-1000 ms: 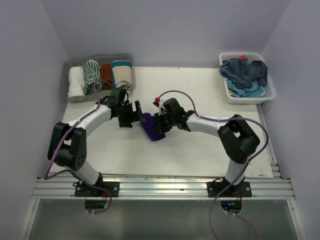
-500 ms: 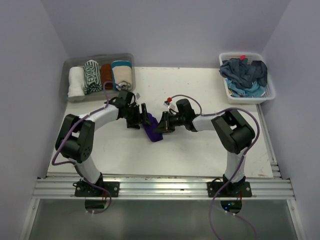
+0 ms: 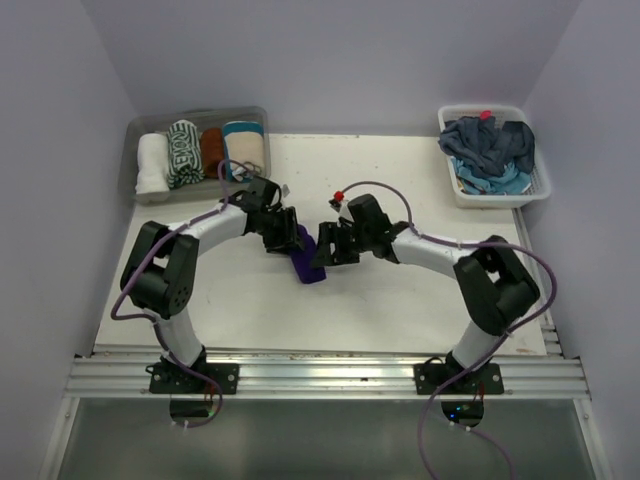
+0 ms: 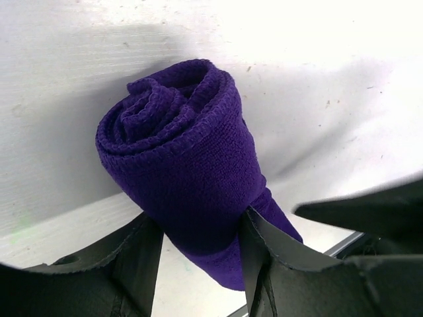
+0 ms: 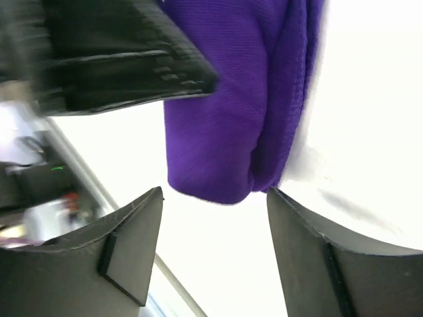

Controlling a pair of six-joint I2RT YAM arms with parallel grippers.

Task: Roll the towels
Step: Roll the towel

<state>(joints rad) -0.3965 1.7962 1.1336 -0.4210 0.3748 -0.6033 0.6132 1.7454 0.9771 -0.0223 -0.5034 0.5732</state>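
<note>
A deep purple towel (image 3: 306, 260) lies rolled in the middle of the table; its spiral end shows in the left wrist view (image 4: 178, 152). My left gripper (image 3: 288, 236) has closed on the roll, one finger pressed against each side (image 4: 198, 241). From the right, my right gripper (image 3: 326, 247) stands open just short of the roll's other end (image 5: 228, 112), fingers (image 5: 132, 244) spread wide and touching nothing (image 5: 215, 198). Part of the left gripper's dark body crosses the top left of the right wrist view.
A clear plastic tub (image 3: 134, 135) at the back left holds rolled towels: white (image 3: 152, 163), green-patterned (image 3: 183, 153), rust-brown (image 3: 212, 150), cream-and-teal (image 3: 245, 148). A white lattice basket (image 3: 538, 188) at the back right holds a heap of loose blue and navy towels (image 3: 490, 145).
My right gripper has let go of the purple roll and opened wide. The left gripper has moved right onto the roll and closed in around it.
</note>
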